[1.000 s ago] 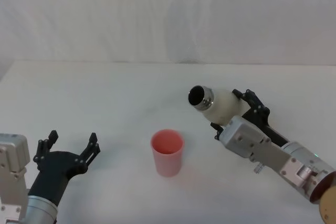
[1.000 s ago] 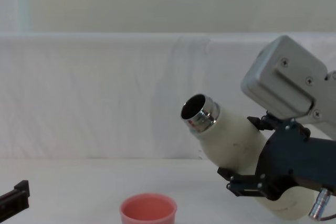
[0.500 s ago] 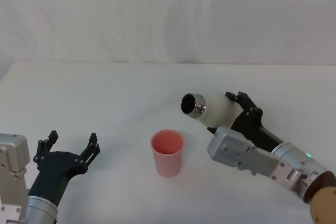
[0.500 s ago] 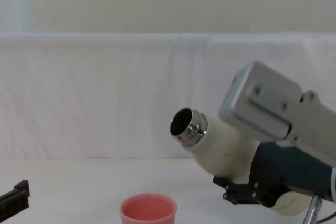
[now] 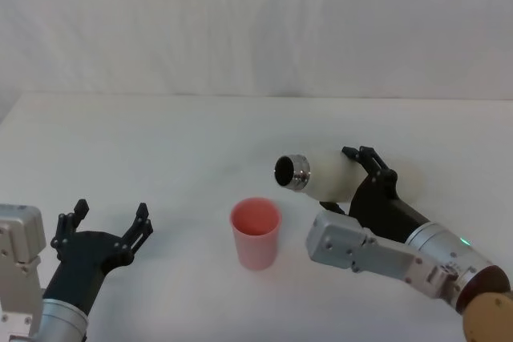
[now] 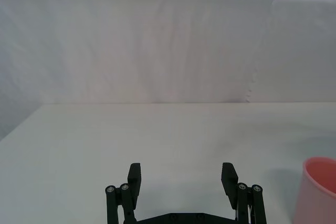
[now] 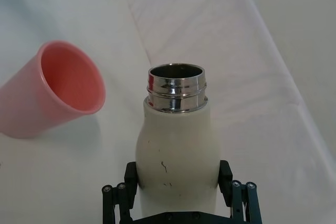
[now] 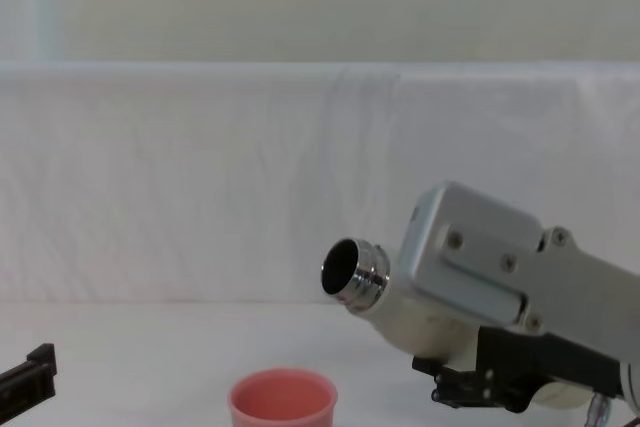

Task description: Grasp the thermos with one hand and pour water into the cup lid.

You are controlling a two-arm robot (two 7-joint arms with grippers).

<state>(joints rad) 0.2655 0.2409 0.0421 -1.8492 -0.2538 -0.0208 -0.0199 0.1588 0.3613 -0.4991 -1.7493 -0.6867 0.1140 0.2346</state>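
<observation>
The cream-white thermos is held above the table, tipped far over toward the left, its open steel neck pointing at the pink cup lid. My right gripper is shut on the thermos body. In the right wrist view the thermos sits between the black fingers, and the cup lid stands off to one side of the neck. From the chest, the neck hangs above and right of the cup lid. My left gripper rests open near the front left, empty.
A white table runs back to a white cloth wall. The left gripper faces open tabletop, with the cup lid's edge off to one side.
The right gripper has lowered and tipped the thermos further over, bringing its neck down and leftward, closer to the cup lid. The left arm has not moved.
</observation>
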